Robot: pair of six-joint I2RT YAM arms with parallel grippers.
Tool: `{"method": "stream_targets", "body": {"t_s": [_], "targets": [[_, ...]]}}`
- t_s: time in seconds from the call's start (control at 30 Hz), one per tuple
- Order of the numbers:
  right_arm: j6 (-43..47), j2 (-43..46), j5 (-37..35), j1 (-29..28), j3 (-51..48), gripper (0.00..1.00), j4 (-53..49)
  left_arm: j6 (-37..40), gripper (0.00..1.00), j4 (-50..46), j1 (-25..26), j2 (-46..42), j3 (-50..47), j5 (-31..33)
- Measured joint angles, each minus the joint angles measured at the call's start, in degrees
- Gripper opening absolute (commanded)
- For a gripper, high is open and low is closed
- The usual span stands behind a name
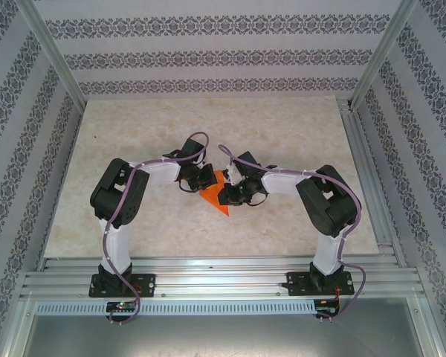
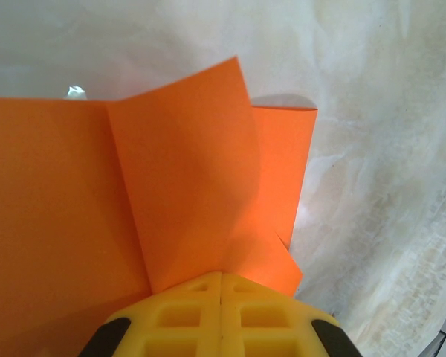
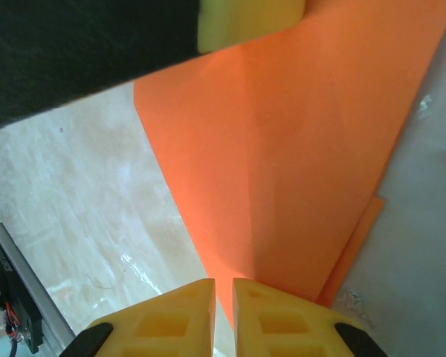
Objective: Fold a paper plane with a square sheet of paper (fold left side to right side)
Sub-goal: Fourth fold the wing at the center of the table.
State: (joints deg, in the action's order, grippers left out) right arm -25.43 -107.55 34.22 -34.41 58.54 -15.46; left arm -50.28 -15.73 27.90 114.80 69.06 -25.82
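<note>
The square sheet of paper [image 1: 214, 198] lies near the middle of the table [image 1: 134, 141], a little toward the table's near edge, bright orange against the pale marbled top. It is not a flat square: from above it reads as a creased wedge, its point aimed at the table's near edge. Both arms reach in over the middle of the table and meet at the sheet, one from each side.

In the left wrist view, the left gripper [image 2: 221, 279] has its yellow jaws pressed together with no gap. The tips touch the paper at the foot of a flap that lifts and curls off the layer below, its free corner raised. It cannot be told whether any paper is nipped between them.

In the right wrist view, the right gripper [image 3: 223, 290] has its jaws a thin slit apart. The tips sit at the wedge's narrow end (a crease runs away from them across the orange), and a second layer peeks out along one edge. They do not hold the sheet yet.
</note>
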Motion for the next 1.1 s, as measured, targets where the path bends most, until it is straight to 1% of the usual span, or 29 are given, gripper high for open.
{"method": "stream_targets", "body": {"t_s": [0.6,0.87,1.1], "targets": [[1.2,0.0,0.0,0.0,-2.5,0.14,1.5,0.6,0.00,0.0,0.0,0.0,0.0,0.2],[1.1,2.1,0.0,0.0,-6.6,0.14,5.8,0.6,0.00,-0.5,0.0,0.0,0.1,0.2],[1.1,5.9,0.0,-0.3,-12.1,0.14,8.5,0.6,0.00,-1.2,0.3,0.1,0.5,0.4]]}}
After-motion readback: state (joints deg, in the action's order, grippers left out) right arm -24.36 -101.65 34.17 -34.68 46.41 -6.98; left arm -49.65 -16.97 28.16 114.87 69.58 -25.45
